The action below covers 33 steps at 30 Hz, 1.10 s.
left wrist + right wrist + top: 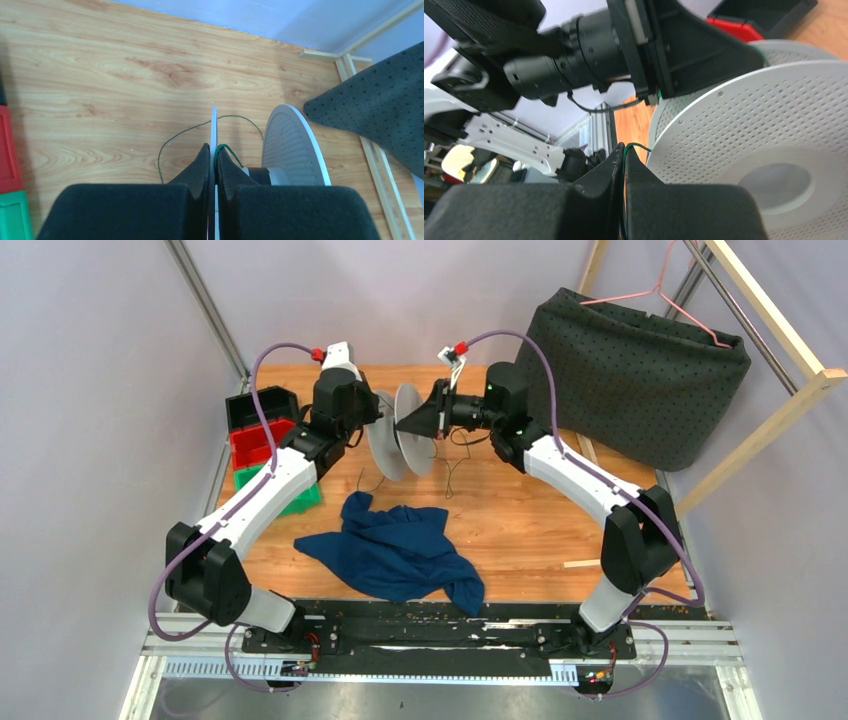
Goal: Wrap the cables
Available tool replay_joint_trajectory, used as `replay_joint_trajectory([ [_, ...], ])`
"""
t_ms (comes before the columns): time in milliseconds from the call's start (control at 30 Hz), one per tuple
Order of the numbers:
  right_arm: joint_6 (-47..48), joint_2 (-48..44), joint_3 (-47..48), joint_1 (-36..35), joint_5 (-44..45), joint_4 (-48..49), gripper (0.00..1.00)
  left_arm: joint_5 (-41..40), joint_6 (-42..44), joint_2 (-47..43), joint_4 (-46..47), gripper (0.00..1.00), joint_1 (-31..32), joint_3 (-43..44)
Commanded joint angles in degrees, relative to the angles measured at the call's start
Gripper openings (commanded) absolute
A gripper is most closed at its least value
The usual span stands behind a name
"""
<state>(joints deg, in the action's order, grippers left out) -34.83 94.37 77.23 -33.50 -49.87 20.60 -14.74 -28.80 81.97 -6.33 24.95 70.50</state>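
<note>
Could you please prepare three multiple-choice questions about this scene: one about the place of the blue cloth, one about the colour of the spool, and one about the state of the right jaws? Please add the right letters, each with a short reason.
1. Where does the cloth lie?
A. On the table, on the near side of the spool.
B. Inside a red bin.
C. Over a wooden rack.

2. What colour is the spool?
A. Red.
B. Yellow.
C. White.

3. How do the right jaws stand?
A. Wide open, with nothing between them.
B. Shut on the wire.
C. Shut on the cloth.

Answers:
1 A, the top view shows it crumpled on the wood, on the near side of the spool.
2 C, both its perforated discs are white.
3 B, the right wrist view shows the thin green wire coming out between the closed jaws.
</note>
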Motion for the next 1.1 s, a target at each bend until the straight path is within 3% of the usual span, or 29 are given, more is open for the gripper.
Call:
replay_joint_trajectory([
  [0, -10.5, 0.5, 2.0, 3.1, -0.6, 16.1, 0.03, 1.9, 5.7, -2.1, 2.8, 0.00, 0.1, -0.7],
  [133, -14.8, 2.7, 5.0, 4.5, -1.3, 20.7, 0.03, 5.4, 9.8, -2.0, 1.9, 0.00, 0.1, -1.1],
  [433, -14.8, 6.4, 10.7, 8.7, -1.5, 18.7, 0.02, 15.0, 18.3, -1.6, -4.8, 0.00, 0.0, 0.3],
  [733, -0.1, 7.3, 12.0, 13.7, 0.8, 0.8, 0.01, 21.1, 24.8, -2.3, -13.4, 0.00, -0.5, 5.2],
  [933, 7.0, 8.8, 11.7, 16.9, 3.6, -7.0, 0.08, 30.0, 26.5, -2.5, -18.6, 0.00, -3.5, 9.6],
  [1067, 7.6, 9.2, 10.7, 18.1, 3.6, -7.3, 0.14, 30.7, 27.2, -2.9, -19.8, 0.00, -4.1, 11.1],
])
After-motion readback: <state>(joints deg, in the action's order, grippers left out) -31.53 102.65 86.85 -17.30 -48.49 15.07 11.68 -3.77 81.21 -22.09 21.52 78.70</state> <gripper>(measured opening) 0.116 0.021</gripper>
